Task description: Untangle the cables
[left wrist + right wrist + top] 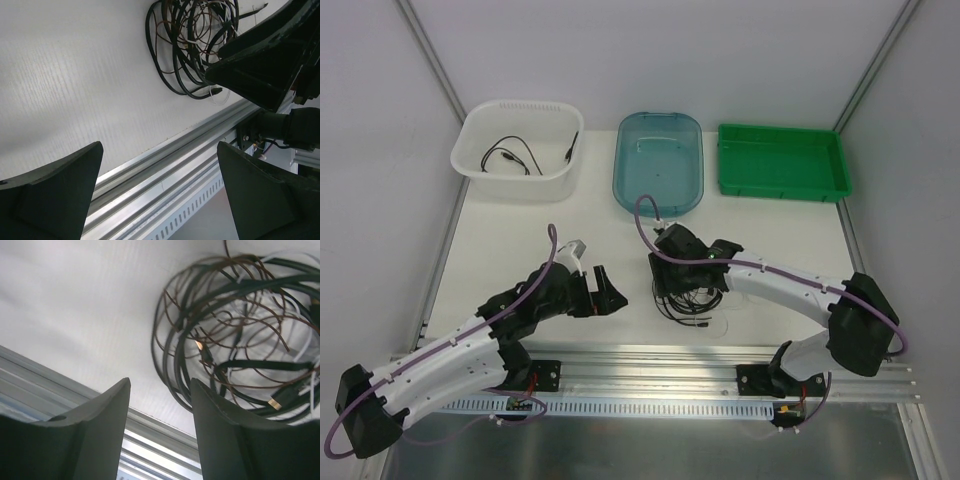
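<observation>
Aluminium rail (pixel 660 362), white table (pixel 520 230), tangled cables (pixel 690 298) centre, pale grey walls (pixel 650 50)

Beside the black right fingers (pixel 235 440), the cables (pixel 235 335) mix black, white and thin reddish-brown strands, with gold-tipped plugs. The table (pixel 75 305) is white with a faint ribbed grain. The left fingers (pixel 50 195) are black too, with a silver rail (pixel 165 167) between them. Far beyond both are a white basket (pixel 516 186) holding a black cable (pixel 505 152), a see-through blue tub (pixel 660 170) and a green tray (pixel 782 165). Purple hoses (pixel 640 228) run along the white-and-black arms (pixel 775 285).
</observation>
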Robot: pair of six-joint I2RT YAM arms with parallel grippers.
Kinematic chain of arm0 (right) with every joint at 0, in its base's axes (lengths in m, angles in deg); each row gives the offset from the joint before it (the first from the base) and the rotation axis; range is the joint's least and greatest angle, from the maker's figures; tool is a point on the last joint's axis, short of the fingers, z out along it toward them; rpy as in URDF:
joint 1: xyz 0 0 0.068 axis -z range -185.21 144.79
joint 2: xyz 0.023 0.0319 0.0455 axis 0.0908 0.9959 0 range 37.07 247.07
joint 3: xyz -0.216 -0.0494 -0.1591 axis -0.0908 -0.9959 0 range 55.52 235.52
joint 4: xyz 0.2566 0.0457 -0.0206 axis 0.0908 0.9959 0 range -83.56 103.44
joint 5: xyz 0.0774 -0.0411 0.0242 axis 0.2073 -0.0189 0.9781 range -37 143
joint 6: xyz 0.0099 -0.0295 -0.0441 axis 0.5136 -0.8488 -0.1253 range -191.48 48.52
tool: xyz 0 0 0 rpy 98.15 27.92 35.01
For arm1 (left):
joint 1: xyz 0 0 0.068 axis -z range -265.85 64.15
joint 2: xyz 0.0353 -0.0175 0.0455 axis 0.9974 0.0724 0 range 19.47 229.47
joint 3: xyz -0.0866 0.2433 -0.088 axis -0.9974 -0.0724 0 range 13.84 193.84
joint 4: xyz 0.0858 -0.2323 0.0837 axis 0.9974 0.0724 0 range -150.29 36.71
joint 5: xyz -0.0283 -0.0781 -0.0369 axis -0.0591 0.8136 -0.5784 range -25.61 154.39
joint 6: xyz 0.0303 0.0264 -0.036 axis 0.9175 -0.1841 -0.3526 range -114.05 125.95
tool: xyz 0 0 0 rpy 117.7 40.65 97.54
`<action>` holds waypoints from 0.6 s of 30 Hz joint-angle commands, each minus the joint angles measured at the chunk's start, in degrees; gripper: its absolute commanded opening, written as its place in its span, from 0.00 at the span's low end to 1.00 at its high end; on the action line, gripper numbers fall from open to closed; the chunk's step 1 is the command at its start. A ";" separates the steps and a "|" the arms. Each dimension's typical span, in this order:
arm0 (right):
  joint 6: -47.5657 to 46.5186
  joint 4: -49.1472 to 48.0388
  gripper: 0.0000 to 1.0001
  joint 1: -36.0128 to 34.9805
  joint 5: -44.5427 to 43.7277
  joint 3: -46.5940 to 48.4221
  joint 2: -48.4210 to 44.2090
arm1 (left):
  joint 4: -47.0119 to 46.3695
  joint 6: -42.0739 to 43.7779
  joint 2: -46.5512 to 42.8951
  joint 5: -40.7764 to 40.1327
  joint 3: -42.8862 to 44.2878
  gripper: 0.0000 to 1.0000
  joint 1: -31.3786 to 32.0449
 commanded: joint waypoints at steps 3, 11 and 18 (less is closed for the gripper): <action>-5.98 3.35 0.55 -0.21 -3.88 -5.27 -4.84 | -0.07 -2.90 2.16 -3.40 -1.00 0.99 1.05; -8.27 -0.08 0.49 -1.70 -0.45 -6.16 -1.69 | -0.25 -2.47 9.20 -6.30 2.60 0.99 2.72; -8.18 -0.87 0.34 -2.94 -1.42 -5.19 1.04 | -0.34 -3.78 10.61 -7.45 1.47 0.99 2.81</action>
